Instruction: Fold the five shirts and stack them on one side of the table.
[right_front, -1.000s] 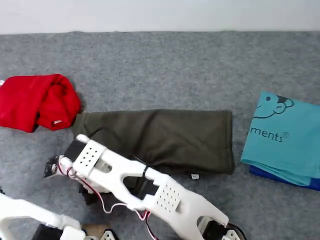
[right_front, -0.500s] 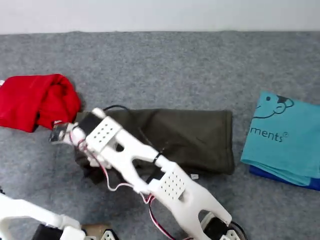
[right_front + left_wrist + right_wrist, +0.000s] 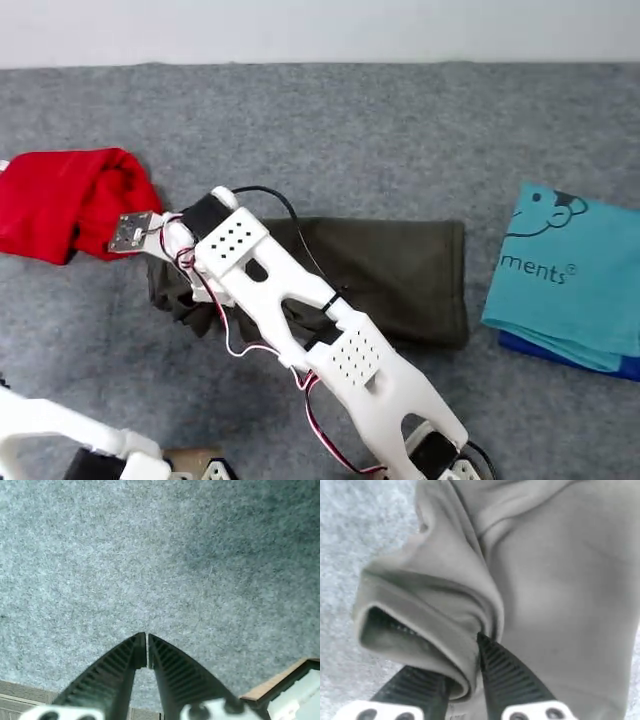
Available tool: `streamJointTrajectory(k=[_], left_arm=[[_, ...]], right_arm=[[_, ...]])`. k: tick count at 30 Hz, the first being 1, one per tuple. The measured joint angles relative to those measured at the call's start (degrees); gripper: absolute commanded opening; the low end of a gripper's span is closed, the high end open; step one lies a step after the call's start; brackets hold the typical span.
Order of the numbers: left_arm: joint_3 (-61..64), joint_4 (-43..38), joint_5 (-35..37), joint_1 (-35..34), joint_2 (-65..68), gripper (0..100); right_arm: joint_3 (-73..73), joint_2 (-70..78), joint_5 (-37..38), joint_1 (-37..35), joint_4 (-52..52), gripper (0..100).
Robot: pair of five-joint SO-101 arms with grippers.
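Start at the 9 o'clock edge of your table: the red shirt lies there bunched in a loose heap, not laid flat. Down at 7 o'clock the white left arm sits low at the table's edge. Its left claw is clenched on nothing, tips together, pointing down at bare grey felt.

Moving toward the centre, your right arm runs from 5 o'clock up toward 10 o'clock, crossing the left half of the olive shirt. The wrist end of that arm stops just beside the red shirt's right edge. In the right wrist view the right claw is grasping the olive shirt – a thick rolled fold of hem is pinched between the two black fingers, with the cloth puckered around them.

The olive shirt itself lies as a long band across the middle of the table; its left end is crumpled under the arm, while its right end lies flat and square.

At 3 o'clock – near the olive shirt but not touching it – the teal shirt lies folded on top of a blue shirt, which peeks out along the lower edge
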Motion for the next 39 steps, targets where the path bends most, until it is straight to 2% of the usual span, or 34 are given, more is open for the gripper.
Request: streamJointTrajectory(k=[3,11,17,23,27,31,35,39], left_arm=[[0.0,0.0,0.0,0.0,0.0,2],[1.5,0.0,0.0,0.0,0.0,2],[1.5,0.0,0.0,0.0,0.0,2],[1.5,0.0,0.0,0.0,0.0,2],[1.5,0.0,0.0,0.0,0.0,2],[1.5,0.0,0.0,0.0,0.0,2],[1.5,0.0,0.0,0.0,0.0,2],[1.5,0.0,0.0,0.0,0.0,2]], right_arm=[[0.0,0.0,0.0,1.3,-0.4,22.4],[0.0,0.0,0.0,8.5,-9.1,22.6],[0.0,0.0,0.0,11.2,-9.8,22.5],[-8.6,0.1,-1.3,9.8,-2.6,21.8],[-11.8,-0.4,-3.0,5.6,0.0,9.9],[-8.8,-0.4,-3.1,1.8,0.0,0.9],[-1.8,-0.4,-3.1,-0.8,0.0,0.9],[1.3,-0.3,-2.5,1.0,0.0,0.9]])
